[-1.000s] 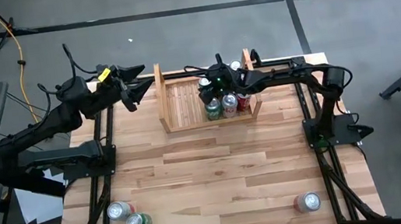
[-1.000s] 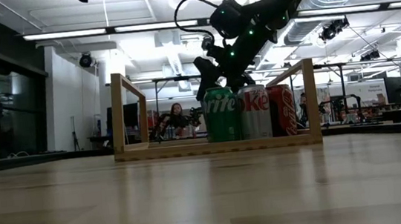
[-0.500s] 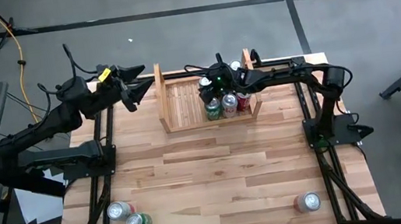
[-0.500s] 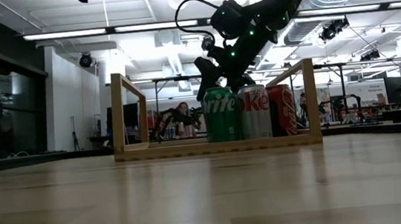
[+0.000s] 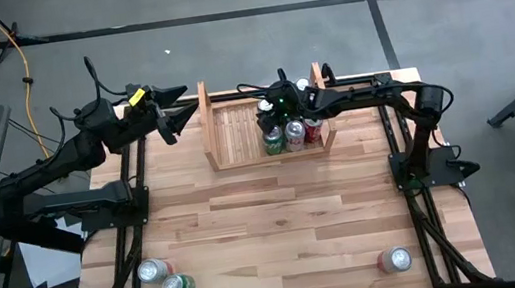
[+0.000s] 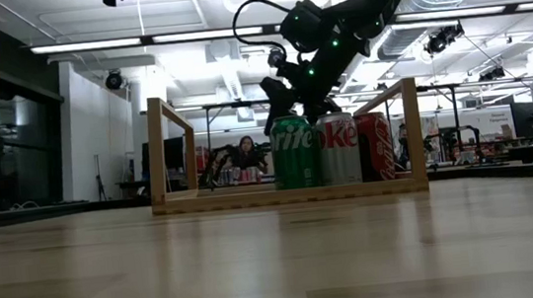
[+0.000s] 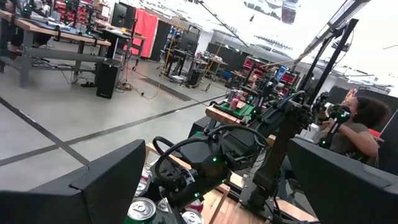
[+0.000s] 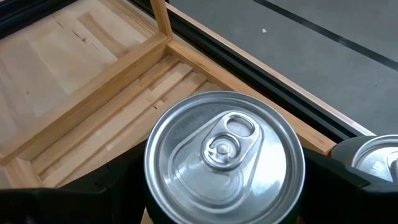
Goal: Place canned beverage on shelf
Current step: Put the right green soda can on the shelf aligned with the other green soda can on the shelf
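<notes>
The shelf [image 5: 236, 132], a low pale wooden rack, stands at the table's far middle. A green can [image 6: 294, 152], a silver can [image 6: 339, 148] and a red can [image 6: 375, 145] stand in a row at its right end. Behind the green one, my right gripper [image 5: 266, 110] is shut on a silver-topped can [image 8: 224, 155]. One more can [image 8: 373, 158] stands beside it at the shelf's far right. My left gripper [image 5: 164, 112] hangs open in the air left of the shelf, holding nothing. My right gripper pinches the can between its two fingers [image 8: 118, 186], on opposite sides of the wall just under the top rim [image 8: 149, 168]. The fingers come slanting down from the table's right. The can is upright; the front row hides its foot, so whether it rests on the slats I cannot tell.
Two loose cans [image 5: 154, 271] [image 5: 177, 285] lie near the table's near left corner and one [image 5: 394, 260] near the near right corner. The shelf's left half [image 8: 93, 81] shows bare slats. A person [image 6: 244, 151] sits in the room beyond the table.
</notes>
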Controlling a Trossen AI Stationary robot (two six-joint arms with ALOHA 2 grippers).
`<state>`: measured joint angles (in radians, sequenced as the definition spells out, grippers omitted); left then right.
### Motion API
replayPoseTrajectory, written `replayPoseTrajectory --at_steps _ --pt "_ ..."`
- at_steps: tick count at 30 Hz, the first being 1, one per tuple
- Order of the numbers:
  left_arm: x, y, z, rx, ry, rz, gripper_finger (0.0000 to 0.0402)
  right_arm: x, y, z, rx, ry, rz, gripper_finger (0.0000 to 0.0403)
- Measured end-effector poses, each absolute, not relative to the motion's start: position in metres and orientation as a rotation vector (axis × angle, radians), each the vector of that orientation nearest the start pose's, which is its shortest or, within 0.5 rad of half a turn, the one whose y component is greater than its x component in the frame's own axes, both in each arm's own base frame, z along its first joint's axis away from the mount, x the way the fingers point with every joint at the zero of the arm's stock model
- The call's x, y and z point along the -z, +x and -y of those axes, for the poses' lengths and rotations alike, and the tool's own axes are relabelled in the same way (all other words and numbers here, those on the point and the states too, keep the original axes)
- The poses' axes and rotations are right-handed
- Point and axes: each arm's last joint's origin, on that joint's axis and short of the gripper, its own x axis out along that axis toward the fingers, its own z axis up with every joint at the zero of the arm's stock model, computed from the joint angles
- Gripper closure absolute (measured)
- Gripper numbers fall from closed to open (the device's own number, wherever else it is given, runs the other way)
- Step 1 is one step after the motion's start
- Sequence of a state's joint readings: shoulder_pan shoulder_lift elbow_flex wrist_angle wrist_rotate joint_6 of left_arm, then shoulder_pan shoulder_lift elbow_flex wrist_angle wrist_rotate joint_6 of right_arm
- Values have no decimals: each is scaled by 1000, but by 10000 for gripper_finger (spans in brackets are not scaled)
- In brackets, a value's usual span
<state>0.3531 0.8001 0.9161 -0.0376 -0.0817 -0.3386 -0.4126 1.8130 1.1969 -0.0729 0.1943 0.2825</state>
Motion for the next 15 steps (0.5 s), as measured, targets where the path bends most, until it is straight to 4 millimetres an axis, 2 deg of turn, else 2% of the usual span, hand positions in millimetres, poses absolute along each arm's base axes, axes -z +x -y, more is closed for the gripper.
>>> replayPoseTrajectory --at_steps 15 --pt "-389 158 -61 -417 -322 152 19 -204 355 161 681 342 -645 92"
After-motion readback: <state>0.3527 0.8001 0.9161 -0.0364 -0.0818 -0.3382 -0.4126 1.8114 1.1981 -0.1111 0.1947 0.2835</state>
